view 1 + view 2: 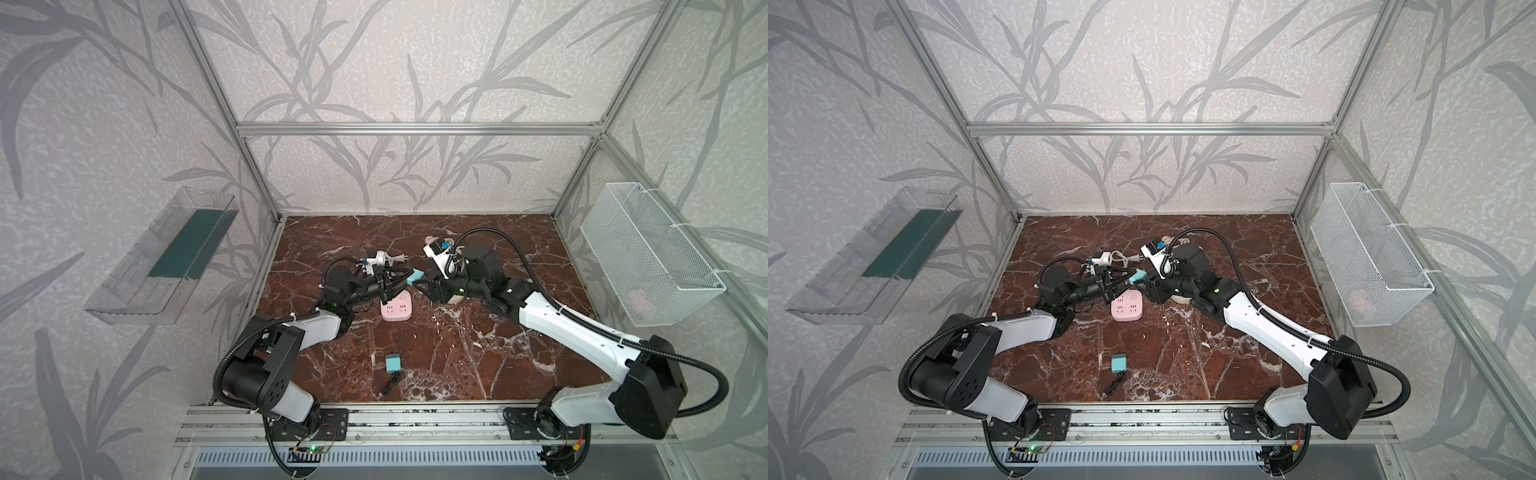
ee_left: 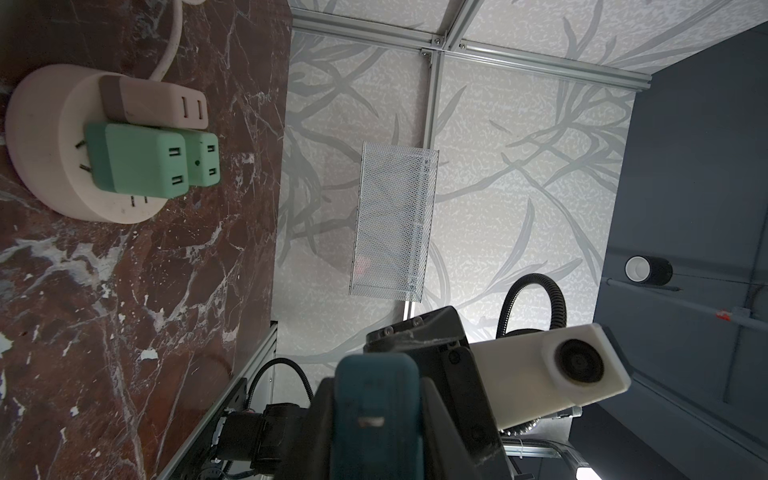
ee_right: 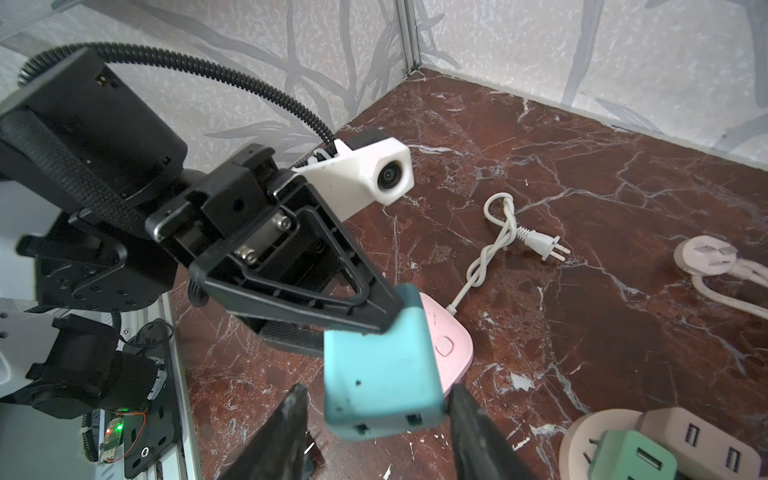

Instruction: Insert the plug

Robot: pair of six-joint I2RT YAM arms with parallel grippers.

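In both top views the teal plug (image 1: 417, 275) sits at the centre of the frame, just up and right of the pink power strip (image 1: 397, 309) lying on the counter (image 1: 478, 357). The left gripper (image 3: 365, 326) is clamped on the plug's upper end. The right gripper (image 3: 376, 399) straddles its lower end with jaws apart: we see 1 finger (image 3: 478, 436) just beside the plug's corner, the other standing clear. A 2nd teal plug (image 1: 392, 362) lies at lower centre.

White mesh basket (image 1: 648, 253) on side wall, clear bin (image 1: 133, 286) (green strip inside), marble tabletop (image 1: 457, 353)
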